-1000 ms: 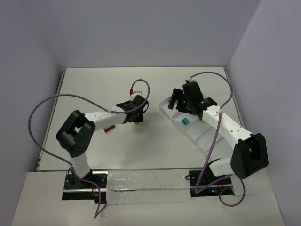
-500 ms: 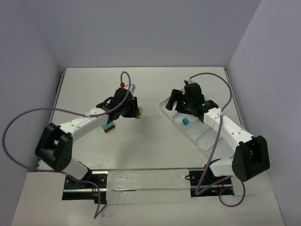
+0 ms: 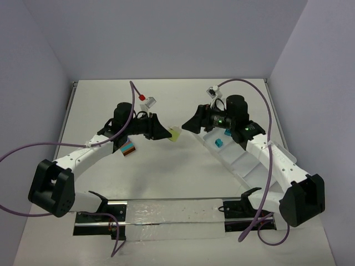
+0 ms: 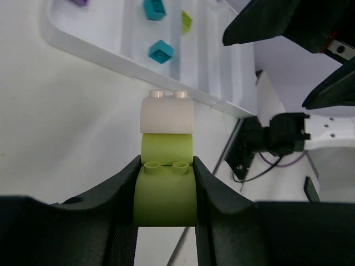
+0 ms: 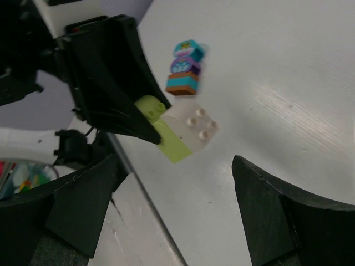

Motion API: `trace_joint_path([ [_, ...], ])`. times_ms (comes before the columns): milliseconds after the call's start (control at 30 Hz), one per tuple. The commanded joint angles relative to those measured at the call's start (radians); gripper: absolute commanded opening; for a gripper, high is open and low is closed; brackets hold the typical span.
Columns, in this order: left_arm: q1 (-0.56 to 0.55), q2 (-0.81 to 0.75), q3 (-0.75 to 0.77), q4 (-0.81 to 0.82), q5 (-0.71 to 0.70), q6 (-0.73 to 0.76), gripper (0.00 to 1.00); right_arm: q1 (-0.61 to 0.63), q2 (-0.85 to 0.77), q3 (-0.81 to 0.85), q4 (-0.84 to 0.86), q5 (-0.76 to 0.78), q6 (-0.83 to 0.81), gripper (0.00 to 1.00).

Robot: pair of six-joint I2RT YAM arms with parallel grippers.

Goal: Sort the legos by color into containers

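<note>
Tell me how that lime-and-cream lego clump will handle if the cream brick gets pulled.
The clump looks like rigid plastic, so it is probably stiff, not floppy. The cream brick is only stacked on top, so it likely snaps off. Smooth sides in the left gripper might slip.

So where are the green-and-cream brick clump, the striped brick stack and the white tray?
green-and-cream clump (image 4: 166, 148): left wrist view, on its lime middle brick.
striped stack (image 5: 184, 67): right wrist view, on its middle layers.
white tray (image 3: 239, 160): top view, on a bare compartment floor.

Robot lab — walled white table (image 3: 183, 177)
</note>
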Motion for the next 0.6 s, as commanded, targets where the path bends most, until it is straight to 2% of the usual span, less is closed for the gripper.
trace_joint_path([
  [0, 0.006, -0.050, -0.008, 0.189, 0.182, -0.031, 0.00, -0.006, -0.005, -0.001, 0.113, -0.245, -0.008, 0.91],
  [200, 0.007, -0.070, -0.008, 0.232, 0.248, -0.048, 0.00, -0.006, 0.044, 0.024, 0.090, -0.267, -0.020, 0.91],
  [333, 0.010, -0.064, -0.011, 0.277, 0.291, -0.069, 0.00, -0.006, 0.058, 0.009, 0.148, -0.328, 0.009, 0.89],
  [533, 0.010, -0.057, -0.005, 0.302, 0.326, -0.083, 0.00, -0.006, 0.061, 0.004, 0.189, -0.393, 0.018, 0.78],
  [567, 0.010, -0.053, -0.001, 0.301, 0.330, -0.083, 0.00, -0.006, 0.065, 0.005, 0.195, -0.403, 0.021, 0.72],
])
